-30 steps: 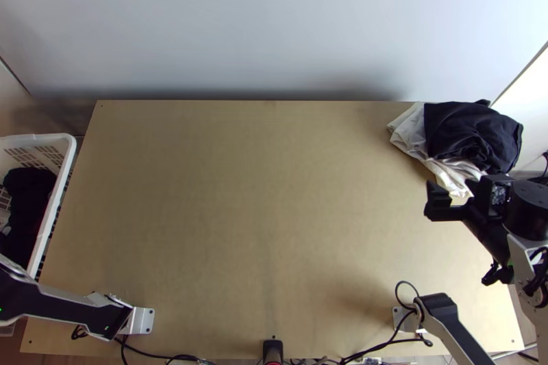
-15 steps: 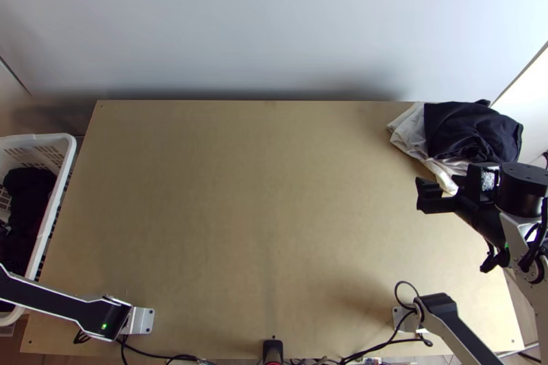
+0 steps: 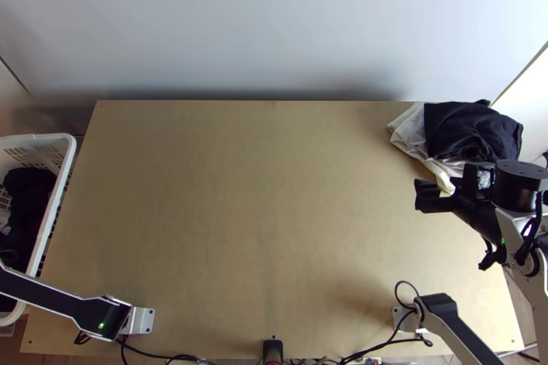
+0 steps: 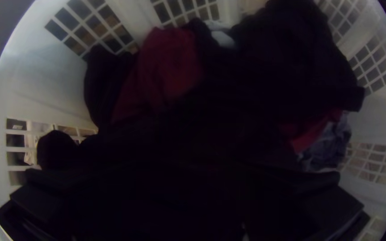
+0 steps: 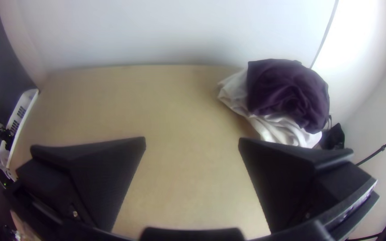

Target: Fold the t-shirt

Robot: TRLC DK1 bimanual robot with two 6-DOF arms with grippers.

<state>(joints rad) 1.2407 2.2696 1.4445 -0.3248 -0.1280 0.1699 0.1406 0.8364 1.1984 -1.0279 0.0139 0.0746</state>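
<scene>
And here's the right gripper [image 3: 439,184], up over the robot's right side of the table [image 3: 260,194], its 2 flat black fingers spread wide with nothing between them! Just past those fingers, farther from the arm bases and out toward the robot's right, sits a heap: a dark garment [image 3: 466,129], bunched and rumpled, lying on top of a white cloth [image 3: 409,131]. The white folds poke out beneath it, on the side toward the fingers, and those fingers are apart from the heap.

Over to the left gripper [image 4: 184,165], and it's aimed into the white basket [image 3: 68,149]! Its 2 fingers stand wide too, though it's dark in there, and whether they touch cloth I cannot tell. Out past the fingertips, dark clothes [image 4: 291,53] lie jumbled, with a dark red cloth [image 4: 170,62] among them and a small white patch [image 4: 223,39] beyond. Near 1 of the fingers there's crumpled blue-grey cloth [image 4: 327,143], and the lattice walls curve around the lot.

As for the t-shirt, which piece it is, basket or heap, I cannot tell!
</scene>
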